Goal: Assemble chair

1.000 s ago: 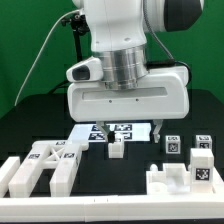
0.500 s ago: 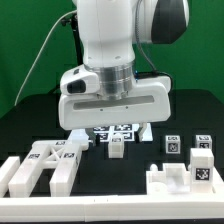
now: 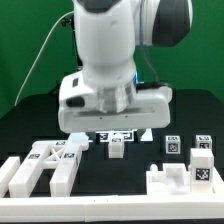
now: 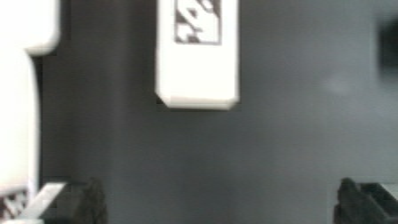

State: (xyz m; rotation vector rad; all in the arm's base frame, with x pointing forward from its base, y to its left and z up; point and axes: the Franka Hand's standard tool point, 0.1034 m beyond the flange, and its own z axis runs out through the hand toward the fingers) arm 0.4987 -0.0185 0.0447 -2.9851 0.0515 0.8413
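The gripper (image 4: pixel 217 203) is open: in the wrist view the two dark fingertips (image 4: pixel 75 200) stand wide apart, with only the bare black table (image 4: pixel 302 110) between them. No part touches either finger. A white bar (image 4: pixel 198 60) of the chair, with a black-and-white tag at its far end, lies flat on the table ahead of the fingertips. It sits within the span between the fingers, slightly nearer one of them and well apart from both tips. A second white part (image 4: pixel 25 30) lies outside that span, beyond the same finger. In the exterior view the fingers show as dark shapes just below the gripper body, one on each side of the small white block. That view shows the marker board (image 3: pixel 118 130) under the gripper body and a small white block (image 3: pixel 116 148) just in front of it. A tagged frame part (image 3: pixel 45 166) lies toward the exterior view's left. A stepped part (image 3: pixel 172 181) and two small cubes (image 3: pixel 172 145) lie toward its right.
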